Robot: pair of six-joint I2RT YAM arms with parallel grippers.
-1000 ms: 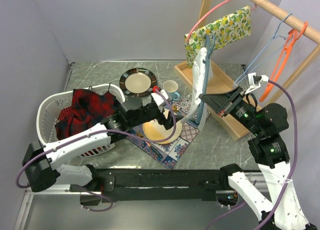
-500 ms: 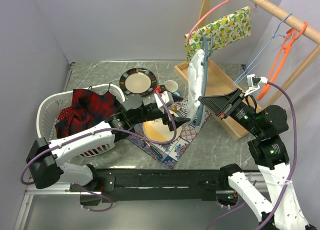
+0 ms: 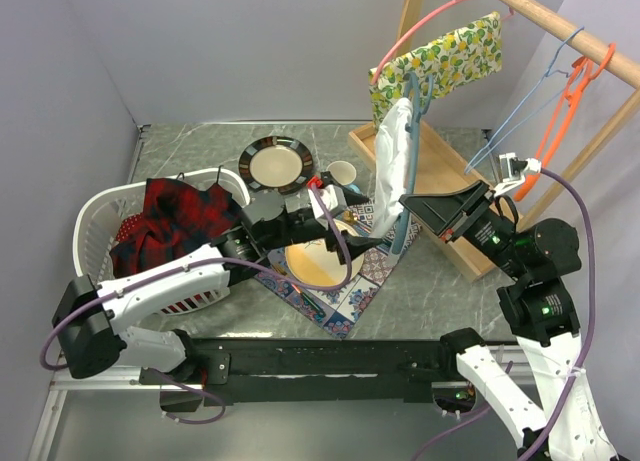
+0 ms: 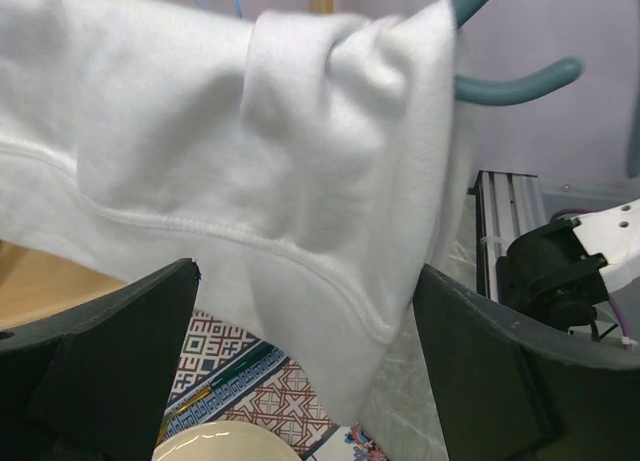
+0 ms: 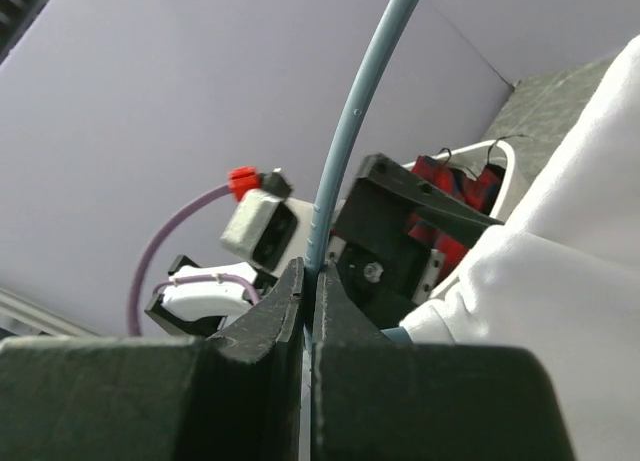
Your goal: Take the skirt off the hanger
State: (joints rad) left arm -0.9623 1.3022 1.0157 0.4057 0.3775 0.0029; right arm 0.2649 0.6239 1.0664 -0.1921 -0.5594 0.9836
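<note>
A white skirt (image 3: pixel 390 166) hangs on a teal hanger (image 3: pixel 414 93) above the table's middle right. My right gripper (image 3: pixel 410 199) is shut on the hanger's thin lower rod (image 5: pixel 350 131), with the skirt (image 5: pixel 560 311) bunched just to its left. My left gripper (image 3: pixel 368 239) is open at the skirt's lower edge. In the left wrist view the skirt's hem (image 4: pixel 250 161) hangs between the open fingers (image 4: pixel 150 321), not pinched, and the teal hanger arm (image 4: pixel 520 81) sticks out at the upper right.
A white basket (image 3: pixel 95 216) holds a red-black garment at the left. A yellow plate (image 3: pixel 318 266) lies on a patterned mat, with a dark-rimmed plate (image 3: pixel 275 166) and a cup (image 3: pixel 340 173) behind. A wooden rack (image 3: pixel 560 21) carries a lemon-print cloth (image 3: pixel 440 61) and an orange hanger (image 3: pixel 560 121).
My left gripper has moved right, up to the skirt's lower edge. The skirt and hanger have swung slightly left and more upright. The right gripper still holds the hanger.
</note>
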